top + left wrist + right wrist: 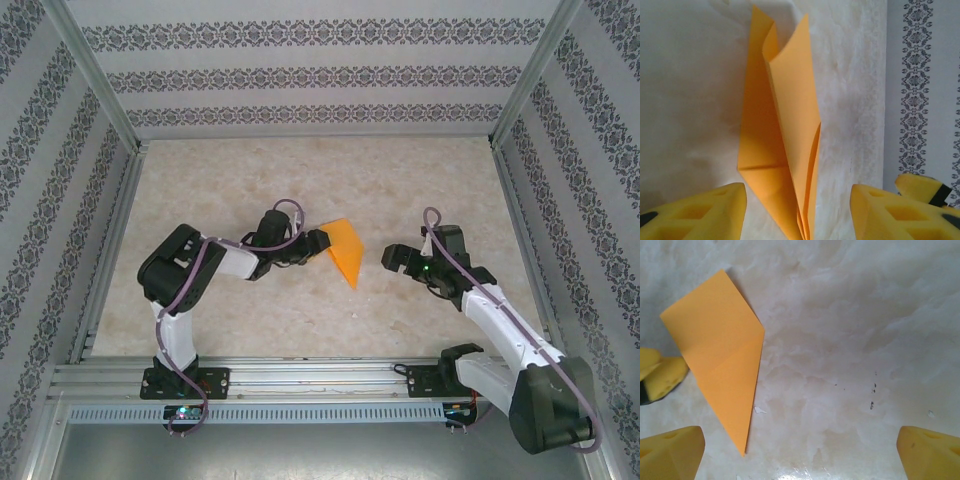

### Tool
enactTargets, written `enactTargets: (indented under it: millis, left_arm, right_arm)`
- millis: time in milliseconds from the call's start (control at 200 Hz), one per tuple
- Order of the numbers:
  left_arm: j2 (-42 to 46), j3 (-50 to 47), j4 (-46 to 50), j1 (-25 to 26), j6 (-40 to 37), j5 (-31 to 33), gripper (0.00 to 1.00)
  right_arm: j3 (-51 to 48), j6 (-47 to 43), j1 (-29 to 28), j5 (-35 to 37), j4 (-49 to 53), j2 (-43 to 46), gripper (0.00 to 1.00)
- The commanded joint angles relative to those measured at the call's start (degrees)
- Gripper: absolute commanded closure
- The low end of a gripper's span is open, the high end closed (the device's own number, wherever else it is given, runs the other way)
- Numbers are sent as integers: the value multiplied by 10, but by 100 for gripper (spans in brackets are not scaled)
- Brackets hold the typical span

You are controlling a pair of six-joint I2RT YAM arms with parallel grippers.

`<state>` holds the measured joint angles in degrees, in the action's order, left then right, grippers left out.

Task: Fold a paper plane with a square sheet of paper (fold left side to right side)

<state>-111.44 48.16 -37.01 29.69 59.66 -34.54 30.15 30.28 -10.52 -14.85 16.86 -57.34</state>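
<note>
Creased square sheet of paper (345, 250) on the surface (300, 180), gaping half open inside the parted left claw (320, 243), seemingly placed to pinch the fold flat; right claw (392, 258) spread wide, clear alongside.

Left end effector (325, 245) open; right end effector (387, 259) wider.

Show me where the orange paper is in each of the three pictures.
Top external: the paper lies mid-picture, just right of the left gripper.
Left wrist: the paper is in the centre, rising from the bottom edge between the yellow fingers.
Right wrist: the paper is in the left half, a kite shape with its point down.
Shared landmark: the pale marbled table under it.
</note>
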Motion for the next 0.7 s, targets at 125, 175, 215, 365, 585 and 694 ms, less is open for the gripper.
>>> enactTargets:
  millis: [125,175,215,365,585,694]
  left_arm:
    - [-56,65,-28,5,17,-29,57]
    - [-60,72,-14,4,8,-28,62]
    - [-62,77,-2,4,-1,-29,67]
    - [-40,53,-19,-8,-14,-38,90]
    - [63,-28,-34,-32,-82,-94,100]
    - [108,-70,-54,-40,-114,-152,100]
  right_arm:
    - [-10,-12,23,-76,-31,13,4]
    - [-9,-13,27,-86,-35,11,6]
    - [-9,-14,29,-97,-40,9,7]
    - [-9,-22,40,-150,-61,0,16]
    - [-24,-34,47,-267,-135,-12,20]
    - [-22,-37,40,-330,-171,-39,13]
